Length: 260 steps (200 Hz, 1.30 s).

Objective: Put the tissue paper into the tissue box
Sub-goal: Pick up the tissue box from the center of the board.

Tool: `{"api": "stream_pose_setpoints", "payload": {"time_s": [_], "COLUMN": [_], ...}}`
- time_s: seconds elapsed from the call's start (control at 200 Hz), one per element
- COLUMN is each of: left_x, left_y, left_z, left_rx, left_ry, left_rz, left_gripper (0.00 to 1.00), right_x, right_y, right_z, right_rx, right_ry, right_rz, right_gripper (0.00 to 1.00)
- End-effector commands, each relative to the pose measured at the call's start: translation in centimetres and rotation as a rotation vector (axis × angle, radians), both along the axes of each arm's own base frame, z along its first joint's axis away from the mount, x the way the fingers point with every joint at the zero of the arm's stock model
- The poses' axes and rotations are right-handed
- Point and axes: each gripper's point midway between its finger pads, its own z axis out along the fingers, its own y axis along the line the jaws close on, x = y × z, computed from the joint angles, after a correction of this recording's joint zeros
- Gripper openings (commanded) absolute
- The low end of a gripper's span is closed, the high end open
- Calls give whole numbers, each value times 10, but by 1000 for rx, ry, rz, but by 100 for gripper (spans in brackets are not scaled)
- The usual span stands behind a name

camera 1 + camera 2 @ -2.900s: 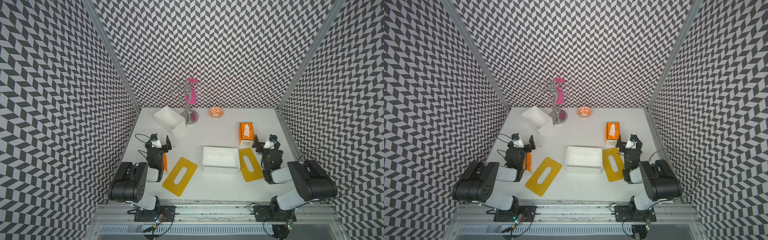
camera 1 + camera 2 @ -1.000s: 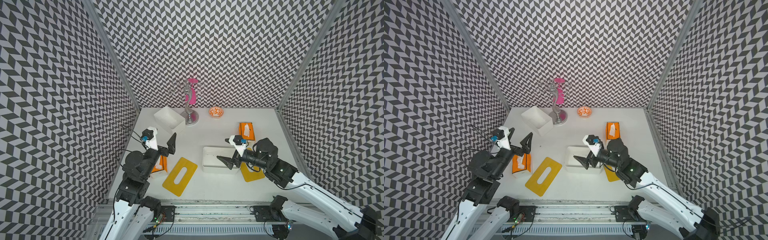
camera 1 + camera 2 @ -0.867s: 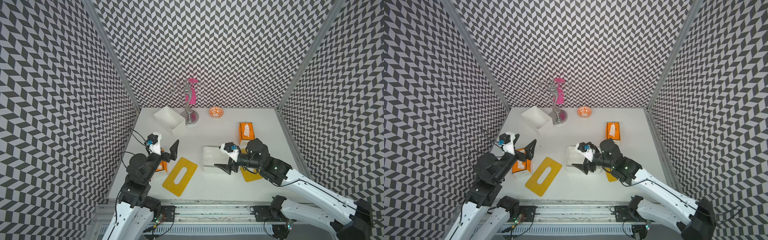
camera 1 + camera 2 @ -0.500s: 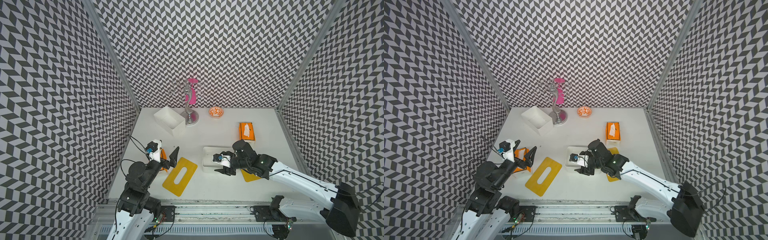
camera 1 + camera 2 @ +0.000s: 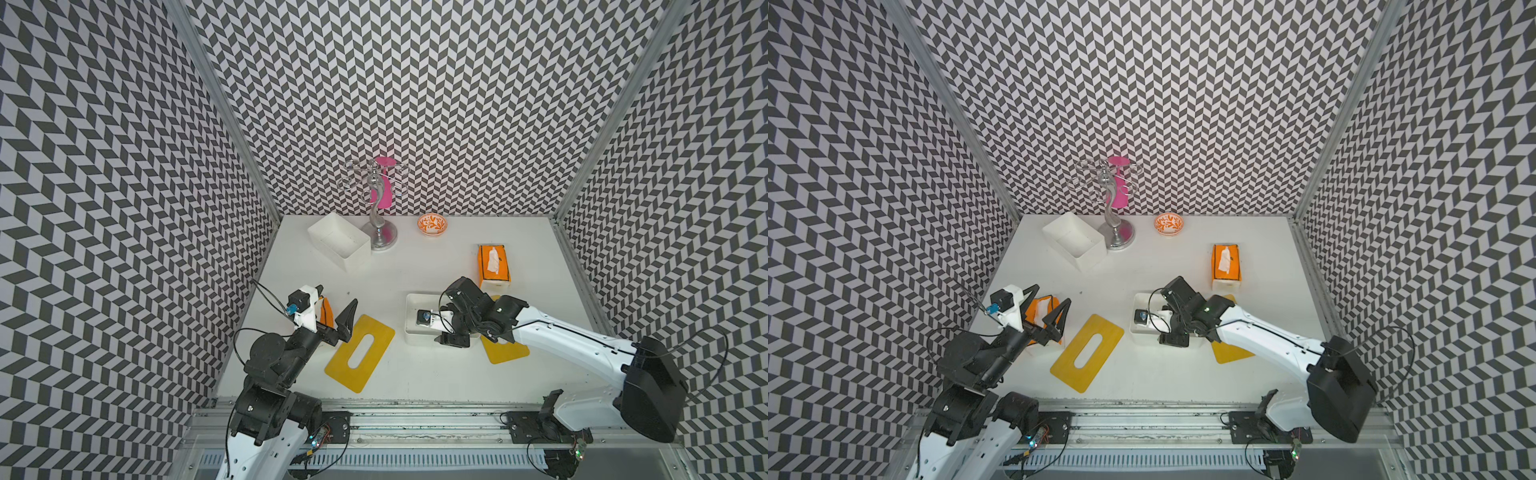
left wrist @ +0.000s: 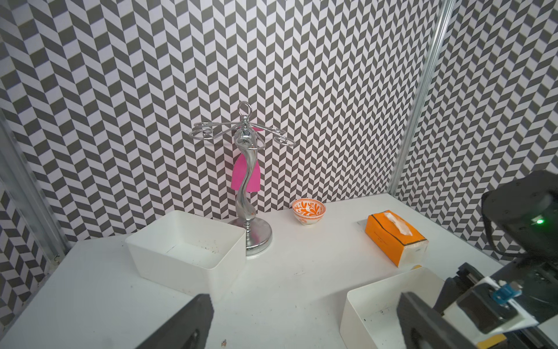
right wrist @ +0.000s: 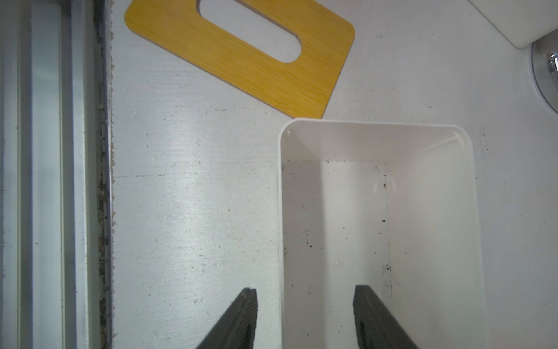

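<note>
left gripper point(image 5: 1050, 294): jaws spread wide, over orange tissue pack point(image 5: 1040, 309)
right gripper point(image 7: 305, 288): jaws apart, straddling white box point(image 7: 374, 124) wall, not gripping

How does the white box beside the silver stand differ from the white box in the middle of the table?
The back box sits skewed, beside the silver stand; the middle box sits square to the front edge of the table. No pincer is at the back box; the right pincer straddles one long wall of the middle box, one finger inside, one outside. Both are white, open-topped and hold no tissue.
</note>
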Motion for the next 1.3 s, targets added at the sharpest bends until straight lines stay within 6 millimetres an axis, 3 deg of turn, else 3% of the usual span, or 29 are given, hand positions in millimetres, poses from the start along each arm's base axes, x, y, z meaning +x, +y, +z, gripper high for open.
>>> {"api": "stream_pose_setpoints", "payload": {"time_s": [0.0, 0.2, 0.496, 0.996, 1.137, 1.297], "left_x": [-8, -10, -2, -3, -3, -4], "left_y": [-3, -6, -9, -14, -15, -15], "left_z": [6, 5, -6, -5, -5, -4], "left_rx": [-42, -77, -112, -107, -106, -106], "left_ry": [-19, -6, 25, 25, 24, 19], "left_rz": [-33, -53, -59, -90, -93, -95], "left_gripper": [100, 100, 100, 100, 100, 100], "right_x": [-1, 0, -6, -13, -8, 1], "right_y": [0, -2, -6, -5, 1, 15], "right_z": [0, 2, -4, -13, -5, 16], "right_rx": [-27, -31, -23, -36, -23, 26], "right_ry": [21, 7, 9, 33, 13, -48], "right_rz": [-3, -11, -6, 4, 15, 64], "right_gripper": [56, 50, 35, 11, 0, 0]}}
